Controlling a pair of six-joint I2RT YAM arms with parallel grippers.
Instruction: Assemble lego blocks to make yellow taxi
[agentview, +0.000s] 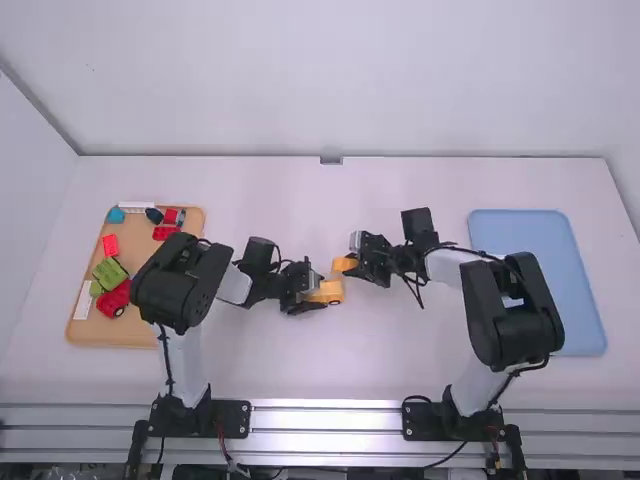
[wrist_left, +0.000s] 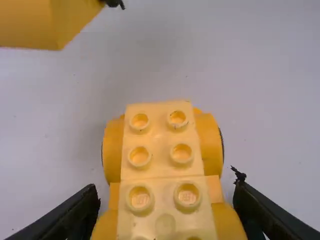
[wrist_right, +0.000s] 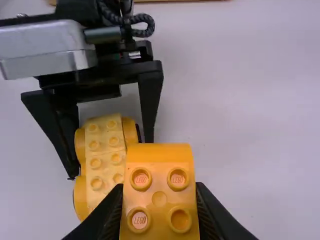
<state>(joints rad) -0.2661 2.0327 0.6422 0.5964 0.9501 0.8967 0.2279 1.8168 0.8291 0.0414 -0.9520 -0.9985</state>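
Straddling yellow wheeled base (wrist_left: 162, 167) near middle of white table (agentview: 400, 350): left gripper (wrist_right: 111, 159). Clamped in right gripper (wrist_right: 159, 187) just beside base: yellow block (agentview: 344, 264), unattached. Probable fault: block lowered askew, studs (wrist_left: 181, 153) mismatched; uneven pressure then twists base in grip or springs block loose.

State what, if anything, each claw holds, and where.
The right claw holds the orange block by opposite sides. The left claw straddles the yellow car; whether it grips cannot be told.
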